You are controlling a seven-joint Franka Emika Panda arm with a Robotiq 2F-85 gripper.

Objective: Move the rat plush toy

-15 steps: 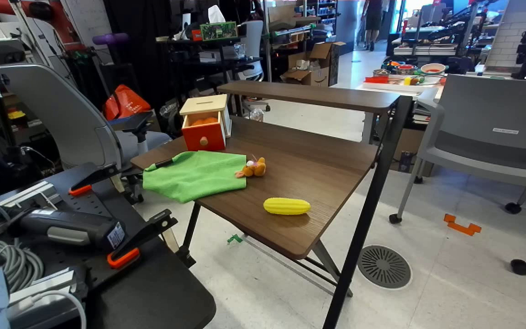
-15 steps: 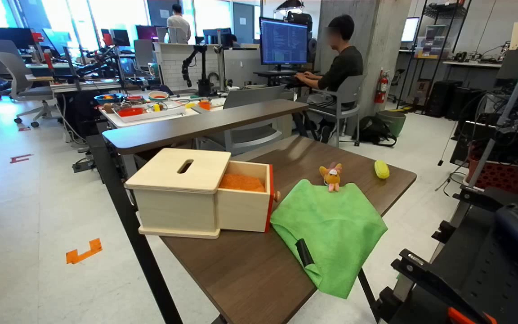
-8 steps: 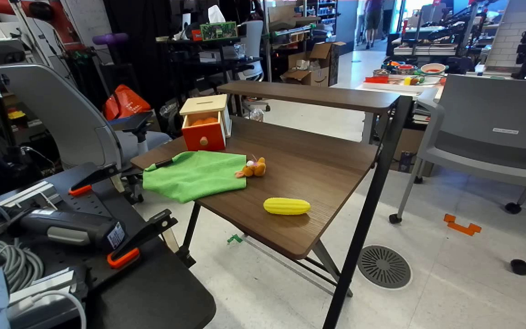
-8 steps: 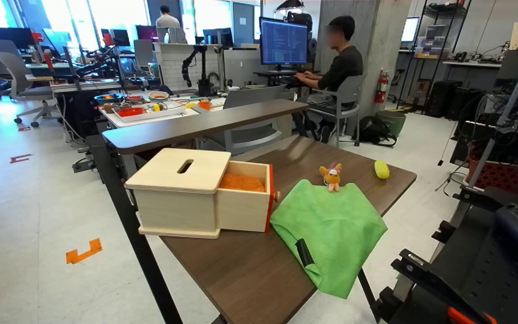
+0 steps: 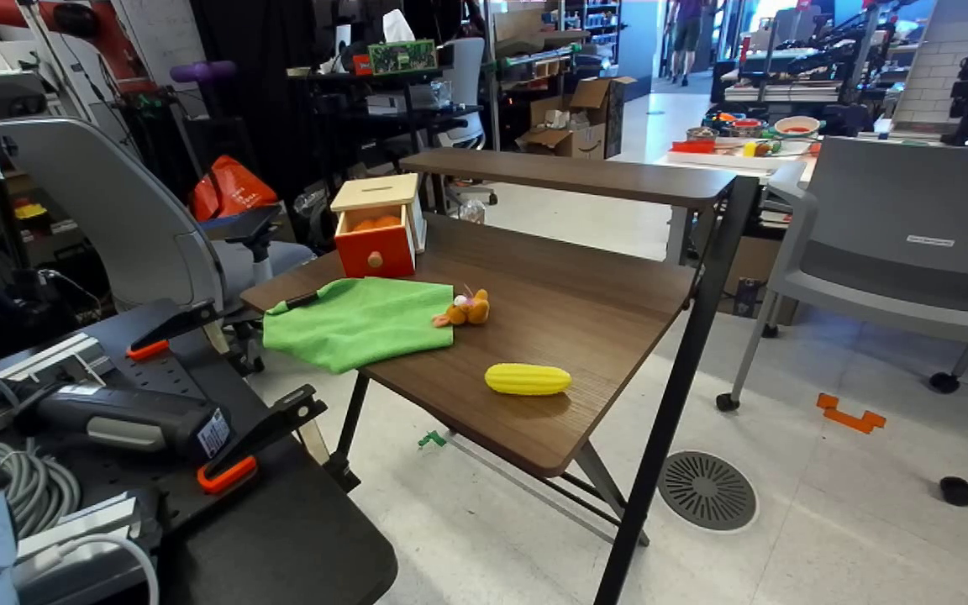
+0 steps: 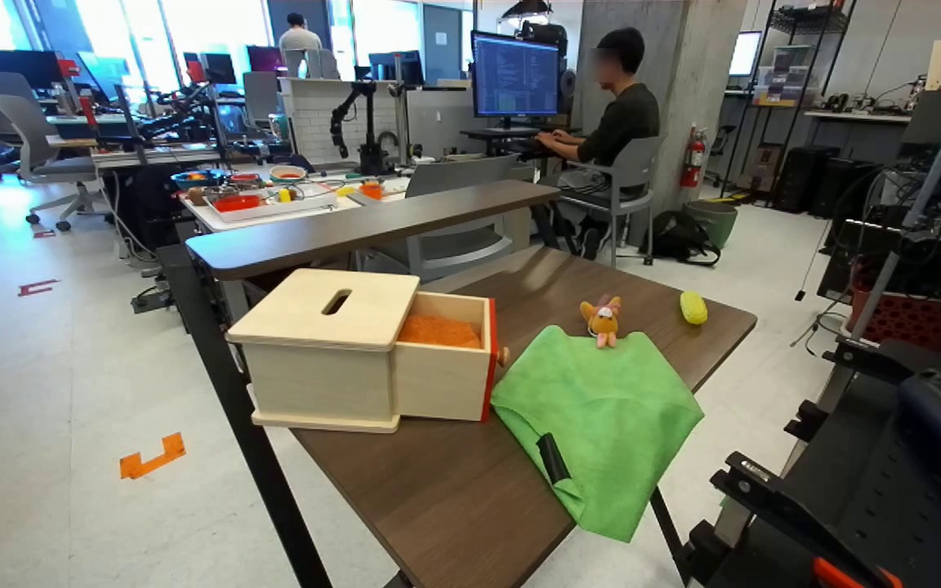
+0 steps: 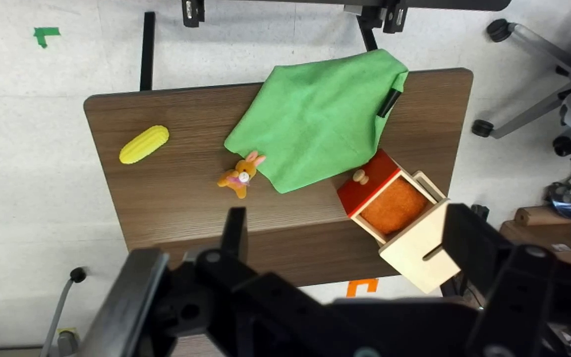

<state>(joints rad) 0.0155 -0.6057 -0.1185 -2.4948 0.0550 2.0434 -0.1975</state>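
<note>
Zero load between the jaws: spread wide along the bottom of the wrist view, released, touching nothing. Probably high above the tabletop [image 7: 181, 206], judging by the broad surface in sight below; hence a long descent before any contact. Beyond the tip of the jaw farther left in that view, and well apart from it, the toy rat [image 7: 237, 177]: face up on the tabletop, with ears over the edge of the green cloth [image 7: 315, 119].

Likely very light, soft all through, easy to squash. Fuzzy skin, so good friction and little risk of slipping; hard to break, except perhaps at the thin ears. Best hold across the torso, just below the head, one jaw to each flank. First, shift sideways and turn slightly, to lay the closing line across the body. Then squeeze firmly, past the first soft give. Avoid pinching the ears alone: likely to twist and swing, and apt to catch the cloth too. On release, expect a limp settling rather than a roll.

Farther out, well apart from the toy rat, the yellow corn [image 7: 143, 144]; toward the opposite side, the wooden box [image 7: 414, 263] with the red-fronted drawer [image 7: 367, 181] pulled partly out, just beside the cloth.
</note>
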